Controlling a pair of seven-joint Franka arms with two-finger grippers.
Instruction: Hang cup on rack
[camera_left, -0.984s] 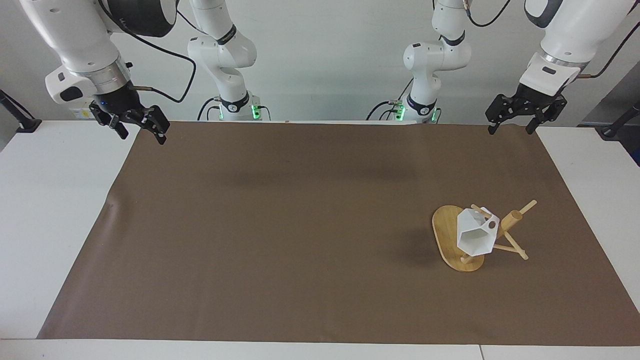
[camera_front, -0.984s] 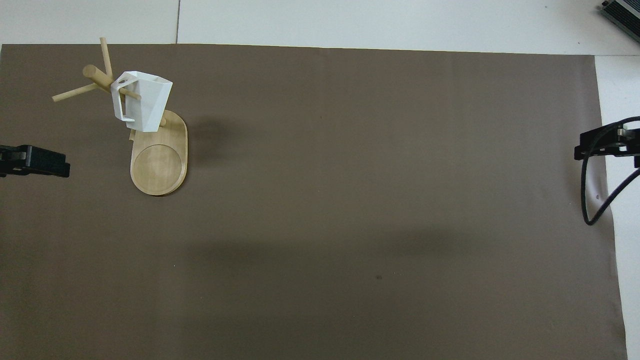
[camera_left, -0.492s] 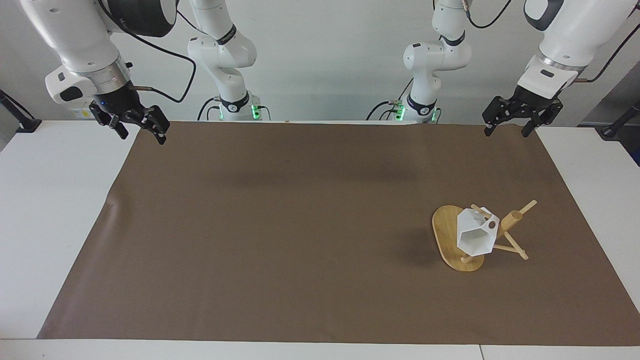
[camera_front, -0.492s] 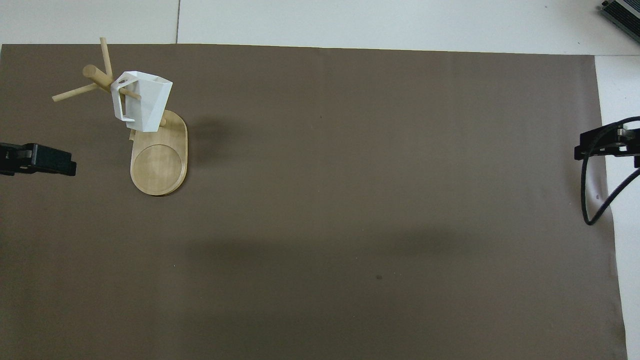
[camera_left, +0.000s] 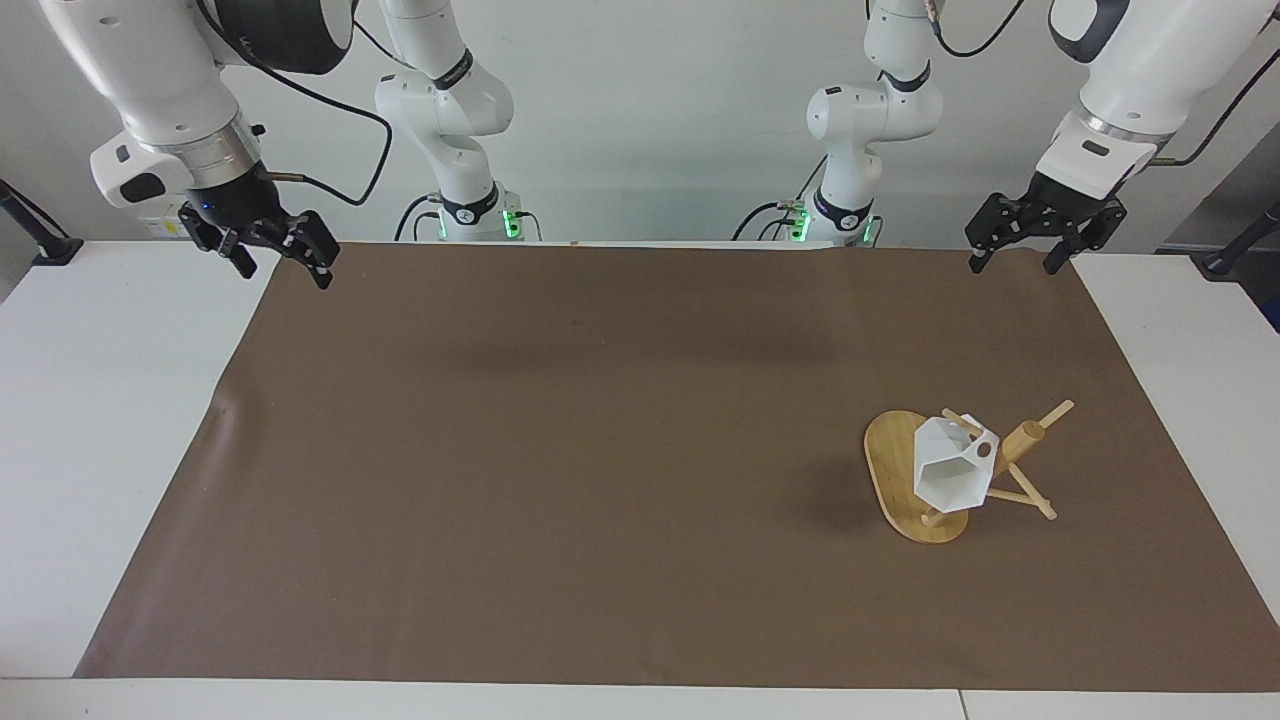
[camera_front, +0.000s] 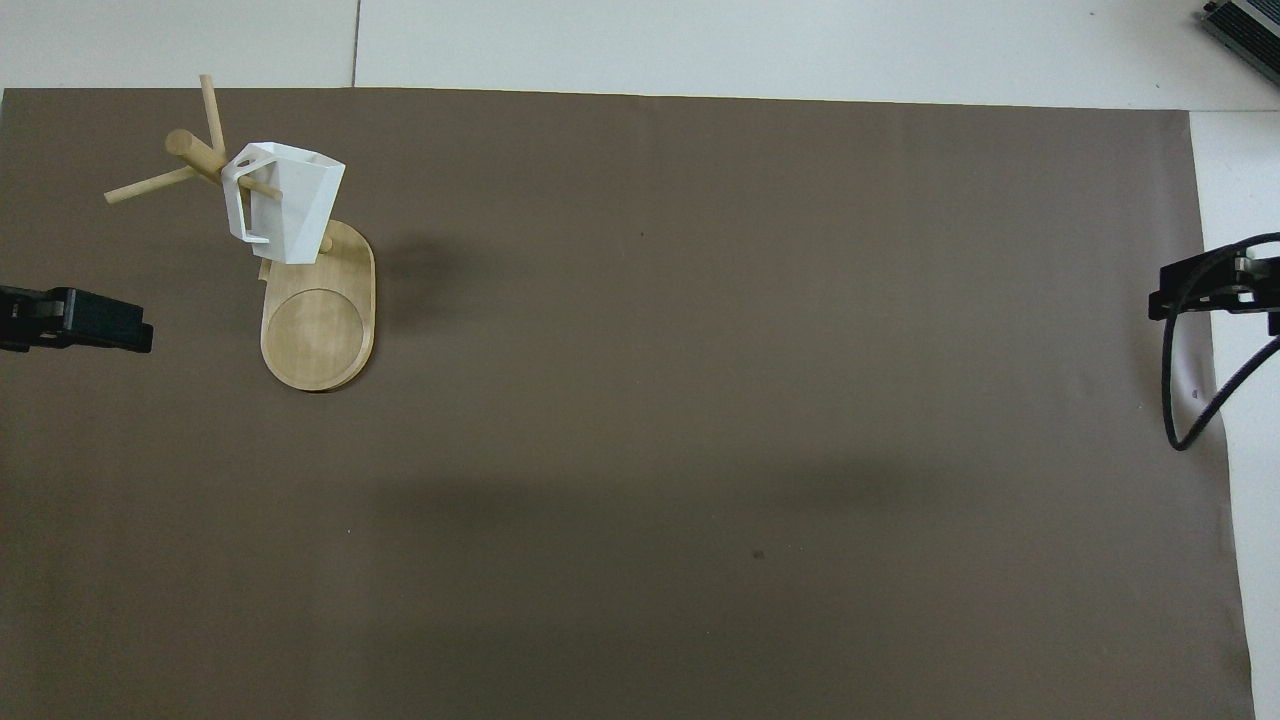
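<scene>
The white faceted cup (camera_left: 952, 472) hangs by its pierced handle tab on a peg of the bamboo mug rack (camera_left: 905, 480), which stands on the brown mat (camera_left: 600, 450) toward the left arm's end of the desk. The left gripper (camera_left: 1020, 240) hovers over the mat's robot-side corner with jaws released and empty, the nearer of the two to the rack. The right gripper (camera_left: 275, 255) waits over the other robot-side corner, jaws likewise released; judged from this, no further move is called for.

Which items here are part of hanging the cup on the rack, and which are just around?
Part of the job:
- cup, white, hanging by its handle on a peg
- rack, bamboo, toward the left arm's end
- left gripper, open, raised, holding nothing
- right gripper, open, raised, holding nothing

Just around:
- brown mat
- white table
</scene>
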